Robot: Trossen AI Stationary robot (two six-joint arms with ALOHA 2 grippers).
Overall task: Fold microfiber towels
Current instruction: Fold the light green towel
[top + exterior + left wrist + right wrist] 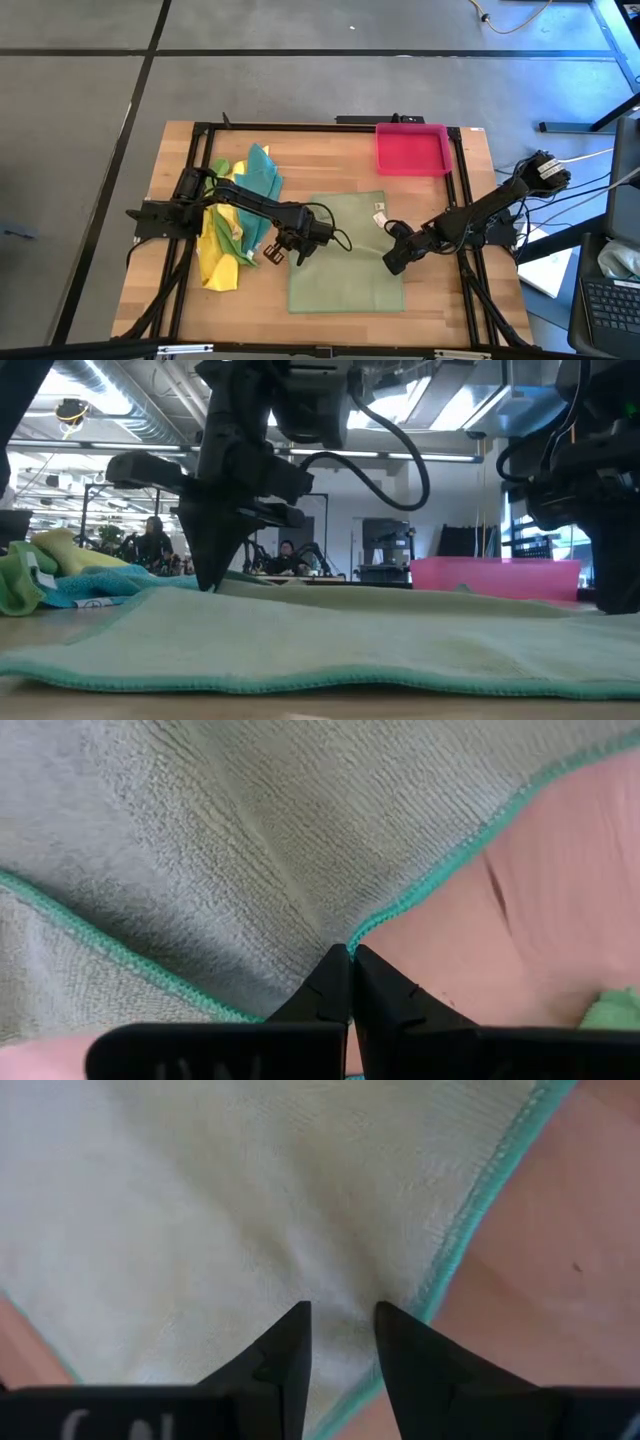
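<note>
**Clear front strip, crowded left edge**

Bare wood runs along the table [330,150] between the pale olive towel [345,250] and the pink-red tray [411,148] in the far right corner. The pile of yellow, green and teal towels [238,215] blocks the left side. Both arms lie low across the middle, left gripper [283,253] and right gripper [393,263] flanking the olive towel

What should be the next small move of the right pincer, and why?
Probably close the right pincer on the olive towel. Its fingers stand apart over the cloth just inside the teal hem at the towel's right edge, gripping nothing, while the left pincer is already shut on the hem at the left edge. Both edges need holding before a fold.
</note>
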